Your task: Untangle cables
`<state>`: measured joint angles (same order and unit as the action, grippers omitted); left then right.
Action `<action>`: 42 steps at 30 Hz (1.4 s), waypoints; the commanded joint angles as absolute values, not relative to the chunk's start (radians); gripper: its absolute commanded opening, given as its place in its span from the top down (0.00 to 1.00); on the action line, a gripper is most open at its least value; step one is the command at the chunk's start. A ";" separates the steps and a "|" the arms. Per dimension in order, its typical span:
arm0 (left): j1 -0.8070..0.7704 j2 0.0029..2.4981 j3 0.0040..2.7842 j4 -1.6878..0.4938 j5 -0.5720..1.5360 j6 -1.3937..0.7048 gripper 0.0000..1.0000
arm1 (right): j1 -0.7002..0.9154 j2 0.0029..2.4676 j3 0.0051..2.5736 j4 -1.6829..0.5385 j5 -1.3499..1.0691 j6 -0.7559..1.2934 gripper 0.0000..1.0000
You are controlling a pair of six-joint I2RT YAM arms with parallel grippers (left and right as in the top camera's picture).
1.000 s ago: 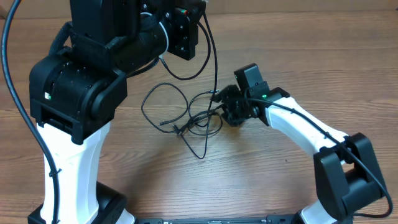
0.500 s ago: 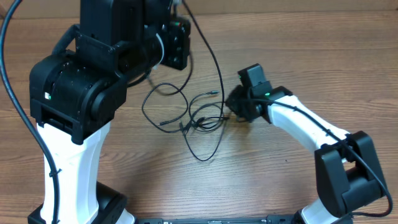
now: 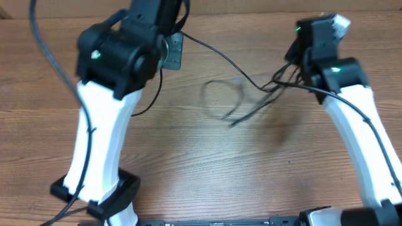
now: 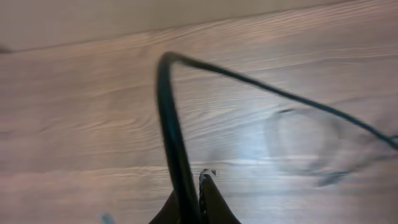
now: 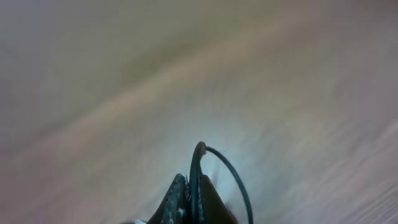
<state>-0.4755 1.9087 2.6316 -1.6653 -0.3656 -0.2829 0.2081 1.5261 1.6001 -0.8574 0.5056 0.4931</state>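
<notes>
Left pincer is clamped tight on one of the cables. In the left wrist view the black cord comes straight up out of the closed fingers, bends over and runs off to the right. Right pincer, same story: jaws pinched narrow on a thin cord that curls over the fingertips.

Overhead, one strand stretches in a line between the two pincers, both of them up at the far side. Below that strand there's a loop with loose ends, blurred, so I can't tell whether it touches the wood.

Room to move: the worktop is bare wood across the whole middle and near side, between the left arm and the right arm. It's tighter at the back. The worktop's far edge runs near behind the pincers, and beyond it a pale band shows across the top of the left wrist view.
</notes>
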 commanded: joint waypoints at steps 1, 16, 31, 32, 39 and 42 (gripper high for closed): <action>-0.451 1.933 2.633 -1.676 -0.564 -0.374 0.96 | 0.204 1.485 1.686 -0.854 0.702 0.327 0.96; -0.199 1.939 2.633 -1.689 -0.558 -0.762 0.96 | 0.218 1.362 1.780 -0.560 0.852 0.180 0.96; 0.004 1.939 2.633 -1.689 -0.588 -0.846 0.96 | 0.183 1.350 1.780 -0.114 0.852 -0.059 0.96; 0.014 1.939 2.633 -1.689 -0.587 -0.847 0.96 | 0.184 1.350 1.780 -0.088 0.845 -0.059 0.96; 0.040 1.939 2.633 -1.689 -0.557 -0.880 0.96 | 0.194 1.350 1.780 -0.154 0.757 -0.055 0.96; 0.034 1.939 2.633 -1.689 -0.525 -0.877 0.96 | 0.198 1.351 1.780 -0.318 0.721 -0.054 0.96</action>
